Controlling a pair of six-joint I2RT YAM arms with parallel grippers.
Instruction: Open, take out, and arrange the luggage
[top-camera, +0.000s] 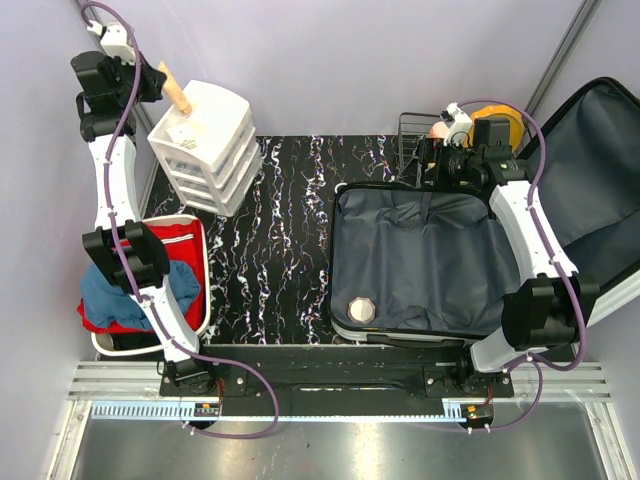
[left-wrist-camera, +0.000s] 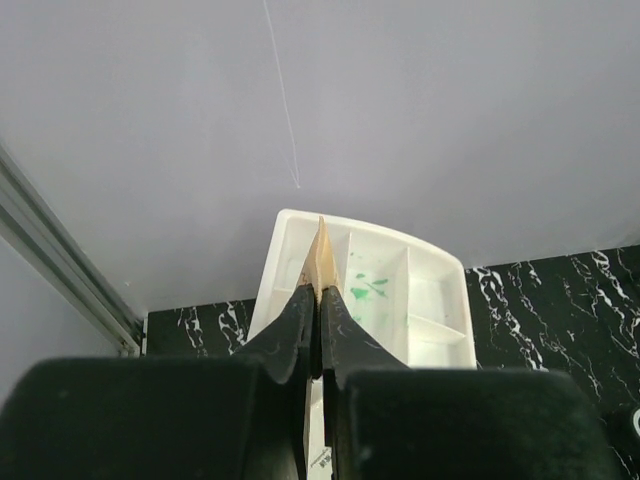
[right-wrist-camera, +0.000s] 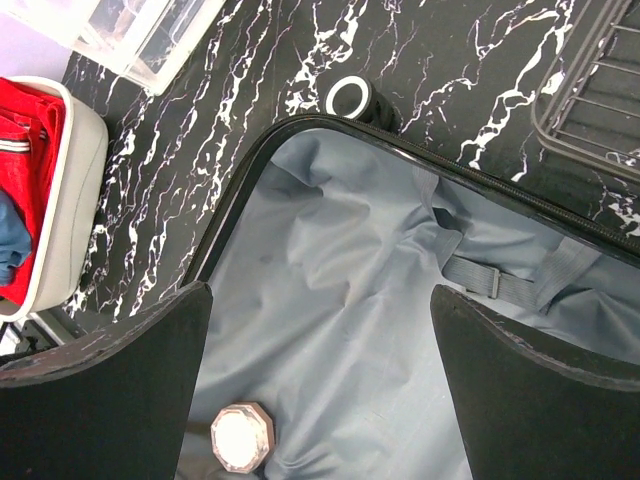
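Note:
The luggage (top-camera: 415, 262) lies open on the right half of the table, its dark grey lining (right-wrist-camera: 350, 330) facing up and its lid (top-camera: 600, 190) leaning at the far right. A small octagonal box (right-wrist-camera: 242, 437) rests on the lining near the front left corner. My right gripper (right-wrist-camera: 320, 300) hangs open over the far part of the lining with nothing between its fingers. My left gripper (left-wrist-camera: 320, 290) is raised at the far left, shut on a tan tube above the white drawer unit (top-camera: 205, 140).
A white tub (top-camera: 150, 280) with red and blue clothes stands at the front left. A wire rack (top-camera: 415, 140) holding orange and pink things sits behind the luggage. One black wheel (right-wrist-camera: 351, 98) and a grey strap (right-wrist-camera: 500, 283) show. The drawer unit's top tray (left-wrist-camera: 400, 290) has green stains.

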